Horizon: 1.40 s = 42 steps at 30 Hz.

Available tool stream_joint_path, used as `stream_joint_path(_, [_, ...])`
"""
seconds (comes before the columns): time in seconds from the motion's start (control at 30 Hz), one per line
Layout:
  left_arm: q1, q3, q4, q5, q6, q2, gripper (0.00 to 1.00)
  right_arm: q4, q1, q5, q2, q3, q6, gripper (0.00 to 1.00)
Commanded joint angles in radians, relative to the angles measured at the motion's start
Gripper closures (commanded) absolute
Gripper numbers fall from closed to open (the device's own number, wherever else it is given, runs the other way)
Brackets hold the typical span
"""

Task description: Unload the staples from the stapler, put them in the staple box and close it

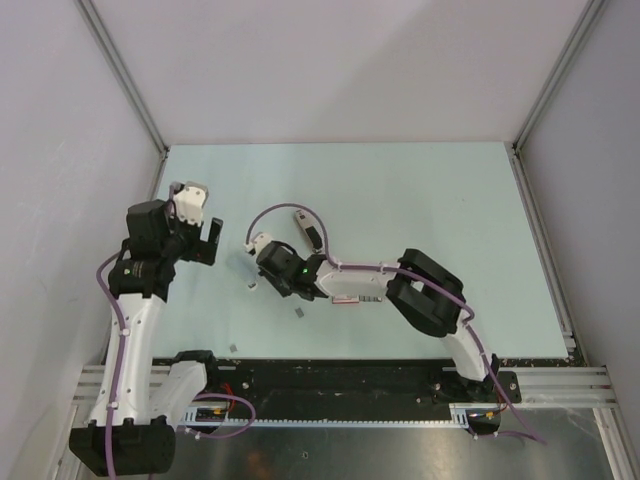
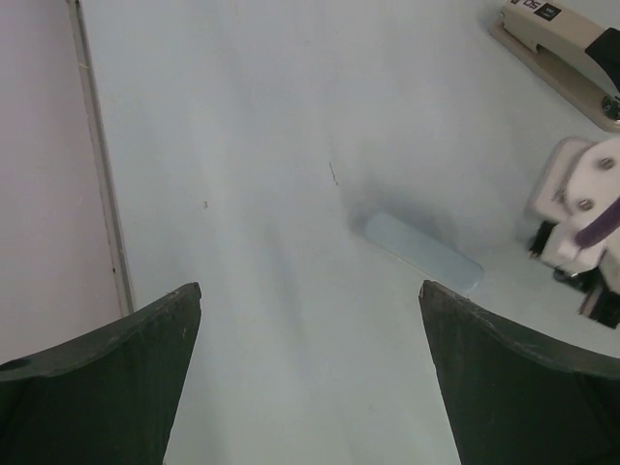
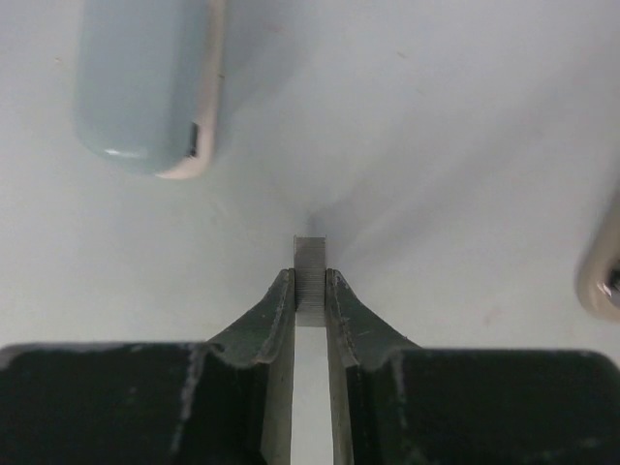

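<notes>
Pinching a short silver strip of ridged metal staples (image 3: 311,266) between their dark fingertips (image 3: 276,310), the right arm's jaws are almost closed, with only the strip's own width left between them. The strip pokes out past the tips towards the pale blue-green bench (image 1: 420,190); whether it touches the surface cannot be told. Just beyond these jaws in the right wrist view lies a flat pale-blue oblong piece with rounded ends (image 3: 145,87), which also shows flat on the bench in the left wrist view (image 2: 423,250). The small slim stapler with a beige body and black top part (image 1: 308,230) lies on the bench just behind the right arm's wrist, near the middle, apart from both sets of jaws; the left wrist view catches it at the upper right corner (image 2: 557,48). The left arm's jaws stand wide open over bare bench on the left side, gripping nothing, their dark fingers (image 2: 126,368) far apart.
</notes>
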Motion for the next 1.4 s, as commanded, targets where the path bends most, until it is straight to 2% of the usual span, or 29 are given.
stream_joint_path(0.0, [0.011,0.002,-0.001,0.033,0.034,-0.043,0.01,-0.085,-0.009,0.164,-0.167,-0.042,0.116,1.00])
stream_joint_path(0.37, [0.013,-0.026,-0.003,0.050,0.040,-0.034,0.02,-0.304,-0.058,0.367,-0.446,-0.270,0.516,1.00])
stream_joint_path(0.63, [0.012,-0.030,-0.005,0.044,0.036,-0.042,0.03,-0.432,-0.065,0.454,-0.529,-0.389,0.797,1.00])
stream_joint_path(1.03, [0.012,-0.025,-0.020,0.046,0.032,-0.041,0.03,-0.360,-0.039,0.509,-0.570,-0.528,0.927,1.00])
stream_joint_path(1.37, [0.011,-0.024,-0.033,0.044,0.031,-0.051,0.03,-0.348,-0.010,0.552,-0.535,-0.566,1.027,1.00])
